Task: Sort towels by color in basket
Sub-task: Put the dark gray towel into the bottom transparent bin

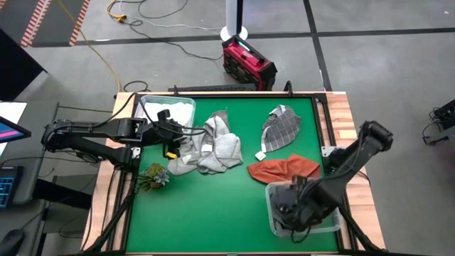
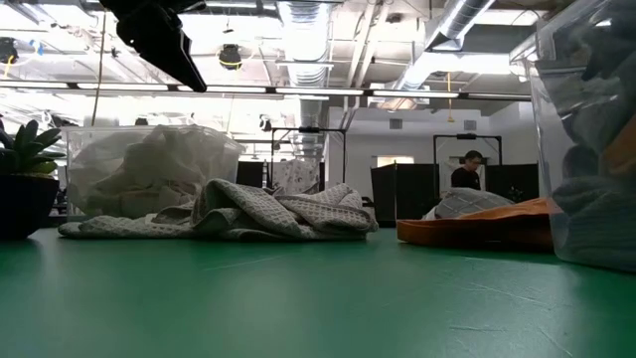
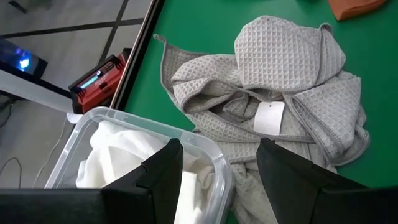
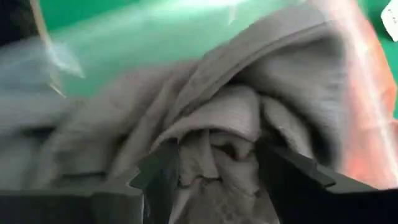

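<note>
Both end effectors spread, each over a clear bin; loose towels mid-worktop.

Right end effector point(image 4: 217, 171), fingers apart and gripping nothing, sits just above dark grey towels point(image 4: 230, 118) in the near-right bin point(image 1: 273, 213). Left end effector point(image 3: 217, 171), also spread and empty, hovers over the rim of the far-left bin point(image 1: 186, 105) holding white towels point(image 3: 124, 155). Light grey towels point(image 1: 213, 146) lie heaped beside it; checked towel point(image 1: 282, 128) far right of centre; rust orange towel point(image 1: 284, 169) just beside the near-right bin.
</note>
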Controlling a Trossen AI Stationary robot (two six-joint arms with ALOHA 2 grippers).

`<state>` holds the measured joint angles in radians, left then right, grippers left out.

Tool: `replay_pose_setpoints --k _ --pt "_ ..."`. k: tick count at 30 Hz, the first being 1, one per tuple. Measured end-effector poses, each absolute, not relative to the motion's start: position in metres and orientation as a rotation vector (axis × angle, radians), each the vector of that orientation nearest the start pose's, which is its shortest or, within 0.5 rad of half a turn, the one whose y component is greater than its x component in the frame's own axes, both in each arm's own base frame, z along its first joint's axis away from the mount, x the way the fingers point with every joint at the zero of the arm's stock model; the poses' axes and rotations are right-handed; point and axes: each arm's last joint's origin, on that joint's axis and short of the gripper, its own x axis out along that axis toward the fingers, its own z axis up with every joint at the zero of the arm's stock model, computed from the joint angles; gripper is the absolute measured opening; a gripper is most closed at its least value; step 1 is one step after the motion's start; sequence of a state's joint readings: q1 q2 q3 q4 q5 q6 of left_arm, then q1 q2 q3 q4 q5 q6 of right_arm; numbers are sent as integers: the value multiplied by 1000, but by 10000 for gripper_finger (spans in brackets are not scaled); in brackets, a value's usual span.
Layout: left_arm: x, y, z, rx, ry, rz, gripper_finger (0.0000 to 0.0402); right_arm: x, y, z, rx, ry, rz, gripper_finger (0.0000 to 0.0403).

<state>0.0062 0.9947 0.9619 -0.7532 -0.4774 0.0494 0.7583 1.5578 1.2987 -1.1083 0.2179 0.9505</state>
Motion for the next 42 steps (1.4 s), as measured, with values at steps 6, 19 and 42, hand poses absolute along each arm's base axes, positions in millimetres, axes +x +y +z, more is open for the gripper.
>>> replay_pose_setpoints --k 6,19,42 --pt "189 14 311 224 782 443 196 237 219 216 132 1481 -51 236" --pt "189 14 311 254 787 430 196 236 189 267 349 1432 -112 175" --pt "188 14 310 253 805 430 196 183 244 228 -242 1585 1 141"
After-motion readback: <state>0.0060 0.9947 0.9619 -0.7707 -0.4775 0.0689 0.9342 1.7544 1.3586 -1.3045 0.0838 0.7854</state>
